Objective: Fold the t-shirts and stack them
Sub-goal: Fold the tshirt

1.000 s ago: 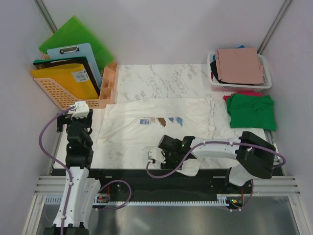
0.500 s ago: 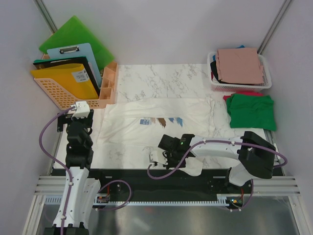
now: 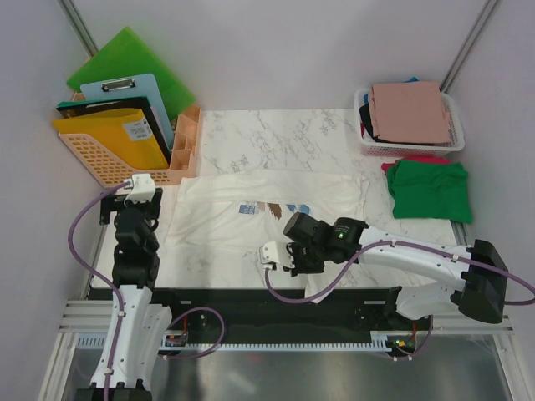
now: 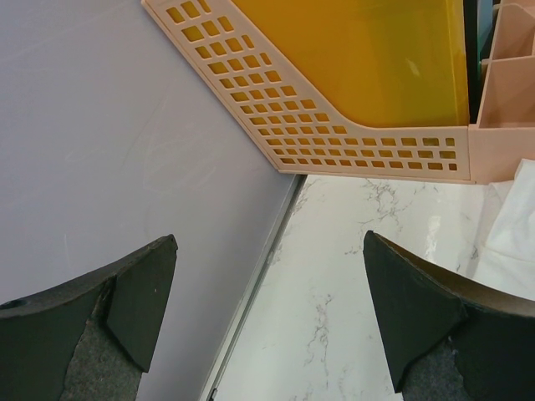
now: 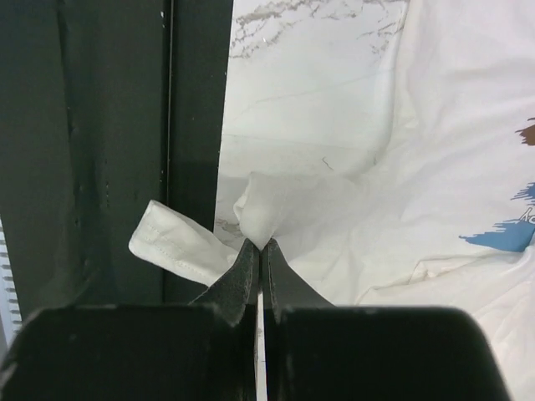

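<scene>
A cream-white t-shirt (image 3: 226, 217) with a small blue-and-brown print lies spread across the marble table (image 3: 276, 134). My right gripper (image 3: 292, 261) is over its near edge, shut on a pinched fold of the cream cloth (image 5: 266, 209). A sleeve cuff (image 5: 175, 246) hangs beside the fingers over the black rail (image 5: 100, 167). My left gripper (image 3: 125, 200) stands open by the table's left edge, nothing between its fingers (image 4: 134, 301). A folded green t-shirt (image 3: 430, 190) lies at the right on a red one (image 3: 422, 158). A dusty-pink t-shirt (image 3: 410, 113) tops the basket.
A white mesh basket (image 3: 414, 151) of shirts sits at the back right. A peach file basket (image 3: 109, 167) with a yellow folder, a clipboard and green boards (image 3: 129, 58) stands at the back left, close ahead of my left gripper (image 4: 272, 309). The grey wall (image 4: 125, 125) is to its left.
My right gripper has shut on the cream shirt's near edge and moved slightly right and away from the rail, pulling the cloth up; its elbow swung out right. The left arm has not moved.
</scene>
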`<control>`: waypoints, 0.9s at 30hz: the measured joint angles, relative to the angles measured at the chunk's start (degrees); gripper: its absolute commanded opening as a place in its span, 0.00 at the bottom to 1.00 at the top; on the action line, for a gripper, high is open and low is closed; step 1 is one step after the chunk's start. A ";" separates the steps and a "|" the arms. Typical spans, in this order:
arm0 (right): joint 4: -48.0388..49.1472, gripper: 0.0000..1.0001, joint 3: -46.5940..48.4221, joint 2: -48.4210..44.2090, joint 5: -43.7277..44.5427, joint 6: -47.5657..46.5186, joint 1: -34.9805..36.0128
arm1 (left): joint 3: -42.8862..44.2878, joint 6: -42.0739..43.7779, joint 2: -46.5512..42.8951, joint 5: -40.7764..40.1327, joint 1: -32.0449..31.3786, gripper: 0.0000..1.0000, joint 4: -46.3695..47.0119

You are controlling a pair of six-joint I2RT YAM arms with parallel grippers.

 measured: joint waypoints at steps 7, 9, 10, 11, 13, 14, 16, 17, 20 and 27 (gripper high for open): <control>-1.53 0.00 0.00 2.38 0.48 -4.02 -3.04 | -0.37 0.00 -0.44 0.50 0.00 1.00 -1.20; -1.51 0.00 0.00 2.58 0.44 -5.97 -5.79 | -0.42 0.00 -0.48 1.01 0.00 1.00 -1.66; -1.51 0.00 0.00 2.69 0.17 -7.04 -7.39 | -0.42 0.00 -0.50 1.11 0.00 1.00 -1.86; -1.51 0.00 0.00 2.84 0.09 -8.13 -9.03 | -0.42 0.00 -0.50 1.18 0.00 1.00 -2.08; -1.51 0.00 0.04 3.39 -0.02 -10.16 -11.93 | -0.42 0.00 -0.50 1.38 0.00 1.00 -2.32; -1.49 0.00 0.09 3.89 -0.07 -11.34 -13.35 | -0.42 0.00 -0.50 1.46 0.00 1.00 -2.40; -1.51 0.00 0.28 5.11 -0.17 -13.40 -15.76 | -0.42 0.00 -0.48 1.53 0.00 1.00 -2.60; -1.49 0.04 0.50 5.88 -0.28 -14.45 -16.79 | -0.42 0.00 -0.48 1.55 0.00 1.00 -2.69; -0.96 0.36 1.88 8.79 -0.04 -16.48 -19.61 | -0.42 0.00 -0.46 1.77 0.00 1.00 -3.37; 2.38 0.87 3.02 10.51 2.49 -16.28 -22.75 | -0.42 0.00 -0.46 2.91 0.00 1.00 -3.76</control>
